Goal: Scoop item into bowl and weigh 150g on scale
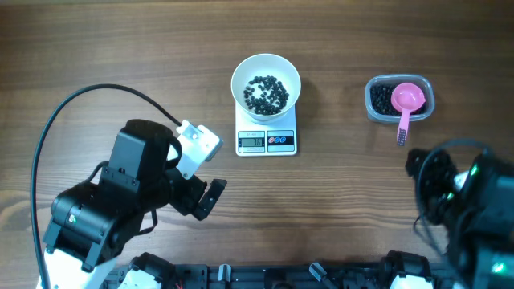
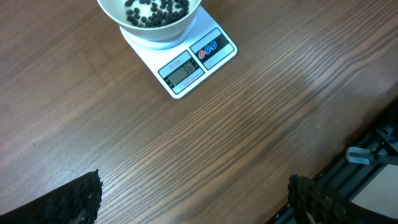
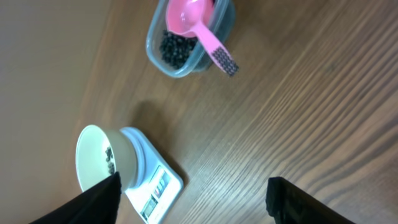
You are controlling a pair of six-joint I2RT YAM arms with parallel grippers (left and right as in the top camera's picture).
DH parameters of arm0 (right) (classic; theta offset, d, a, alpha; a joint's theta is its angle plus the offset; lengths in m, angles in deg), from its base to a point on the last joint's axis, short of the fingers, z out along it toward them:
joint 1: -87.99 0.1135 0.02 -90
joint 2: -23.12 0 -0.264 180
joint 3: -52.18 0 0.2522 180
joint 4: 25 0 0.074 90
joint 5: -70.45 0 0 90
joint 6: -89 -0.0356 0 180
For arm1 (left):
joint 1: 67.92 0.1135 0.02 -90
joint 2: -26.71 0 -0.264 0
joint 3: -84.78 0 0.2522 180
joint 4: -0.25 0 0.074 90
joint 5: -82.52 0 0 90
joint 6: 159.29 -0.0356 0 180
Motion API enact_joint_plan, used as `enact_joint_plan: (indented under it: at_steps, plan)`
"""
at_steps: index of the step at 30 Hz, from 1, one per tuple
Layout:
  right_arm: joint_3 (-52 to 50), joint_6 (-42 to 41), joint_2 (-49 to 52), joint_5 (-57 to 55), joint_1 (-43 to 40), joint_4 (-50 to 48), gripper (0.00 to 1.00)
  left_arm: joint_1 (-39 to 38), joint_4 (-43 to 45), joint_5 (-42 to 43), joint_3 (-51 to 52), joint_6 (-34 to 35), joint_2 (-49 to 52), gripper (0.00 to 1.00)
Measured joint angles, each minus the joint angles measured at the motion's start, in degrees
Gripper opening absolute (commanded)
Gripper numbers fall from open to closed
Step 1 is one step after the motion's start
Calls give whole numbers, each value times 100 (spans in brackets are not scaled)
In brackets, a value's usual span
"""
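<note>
The left gripper (image 2: 193, 198) hung over bare table (image 2: 261, 124), jaws spread wide and empty, its arm folded low at the near left. The bowl (image 1: 239, 80) sat on the scale (image 1: 267, 141), a thin layer of beads (image 1: 267, 92) inside. The pink scoop (image 1: 408, 98) lay in the clear tub (image 1: 370, 104), handle over the rim. The right gripper (image 3: 194, 193), wide and empty, sat at the near right; it would likely do best taking that handle squarely and lifting level

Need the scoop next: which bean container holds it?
The clear tub, apart to the scale's right; the pink scoop lies in it, handle over its rim. The white bowl holds only beans.
</note>
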Motion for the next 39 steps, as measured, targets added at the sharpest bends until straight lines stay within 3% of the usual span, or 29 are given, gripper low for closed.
enact_joint_plan:
  at_steps: [2, 8, 16, 29, 34, 39]
  plan:
    - [-592, -356, -426, -4, 0, -400, 100, 0, 2, 2, -2, 0, 0, 100]
    - [-2785, -1405, -1499, 232, 0, -2323, 100, 0, -9, 0, -7, 0, 0, 100]
    - [-4437, -2291, -1685, 286, 0, -4680, 100, 0, -9, 2, -9, 0, 0, 100]
    - [-4769, -2874, -1403, -243, 0, -5705, 91, 0, -9, 2, -9, 0, 0, 100]
    - [-4833, -2981, -922, -245, 0, -5921, 88, 0, -9, 2, -9, 0, 0, 100]
    - [-4835, -3049, -236, -223, 0, -6754, 83, 0, -9, 2, -9, 0, 0, 100]
